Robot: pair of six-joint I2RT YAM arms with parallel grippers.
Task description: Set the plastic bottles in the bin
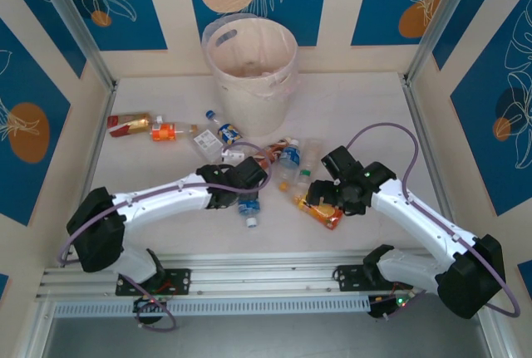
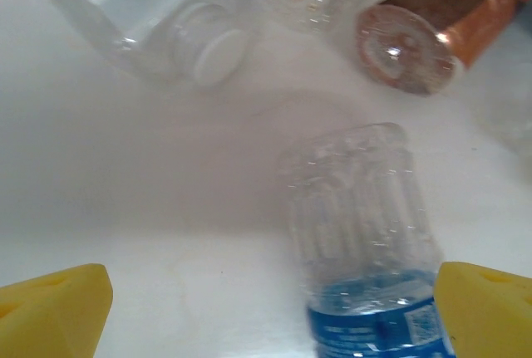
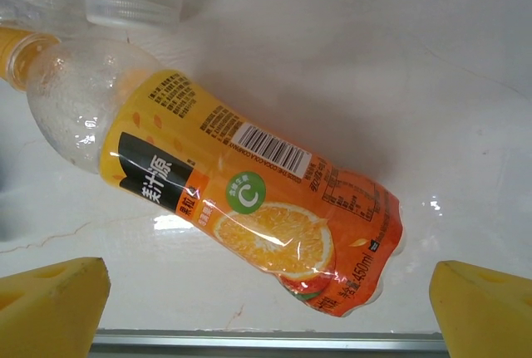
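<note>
White table (image 1: 374, 117), pick stage: left gripper (image 2: 268, 308) agape around blue-label bottle (image 2: 357, 233), right gripper (image 3: 266, 308) agape over orange bottle (image 3: 241, 200); next, clamp.

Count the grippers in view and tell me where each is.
2. The left gripper hangs open over a blue-label bottle; the right gripper hangs open over the orange juice bottle. None seems hidden.

1. The bin (image 1: 249, 84) stands at the far middle of the worktop (image 1: 366, 109).
2. Plastic bottles (image 1: 289, 159) lie scattered before it, from left to centre.
3. A water bottle (image 2: 366, 233) lies between the left claw's (image 2: 270, 308) fingers.
4. A juice bottle (image 3: 241, 200) lies on its side beneath the right claw (image 3: 270, 300).
</note>
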